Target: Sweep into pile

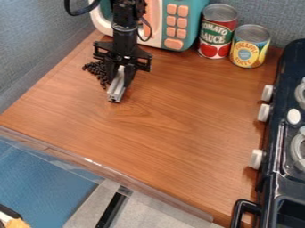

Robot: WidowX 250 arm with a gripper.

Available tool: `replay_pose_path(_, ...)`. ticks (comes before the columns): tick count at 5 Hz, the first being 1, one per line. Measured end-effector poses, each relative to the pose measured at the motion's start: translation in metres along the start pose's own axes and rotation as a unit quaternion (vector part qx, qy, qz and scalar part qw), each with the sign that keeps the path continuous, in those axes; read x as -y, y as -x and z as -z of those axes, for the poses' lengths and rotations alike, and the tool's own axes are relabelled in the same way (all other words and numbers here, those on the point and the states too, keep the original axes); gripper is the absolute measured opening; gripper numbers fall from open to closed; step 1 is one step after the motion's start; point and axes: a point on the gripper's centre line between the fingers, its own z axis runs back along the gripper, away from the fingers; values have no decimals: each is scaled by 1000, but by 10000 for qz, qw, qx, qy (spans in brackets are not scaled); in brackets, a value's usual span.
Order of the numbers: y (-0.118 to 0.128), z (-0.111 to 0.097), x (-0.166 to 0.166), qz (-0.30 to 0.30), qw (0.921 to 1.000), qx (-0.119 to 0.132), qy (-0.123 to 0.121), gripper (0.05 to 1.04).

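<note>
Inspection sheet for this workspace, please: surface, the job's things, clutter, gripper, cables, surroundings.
Surface: wood-grain counter.
Job's things: small dark pieces bunched beside the gripper; a grey bar slants down towards the counter.
Clutter: red-and-green can and yellow-and-blue can, both upright near the back.
Gripper: black gripper, over the counter's rear left, closed on the bar.
Cables: black cable loops out beside the arm.
Surroundings: toy microwave at the back; dark toy stove on the right; grey-blue partition on the left.
</note>
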Motion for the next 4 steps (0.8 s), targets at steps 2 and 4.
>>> replay_pose_path(2,-3,2,-10,-124,9999,9,-33,377)
replay_pose_path(4,3,-23,1,7,9996,240,128,377)
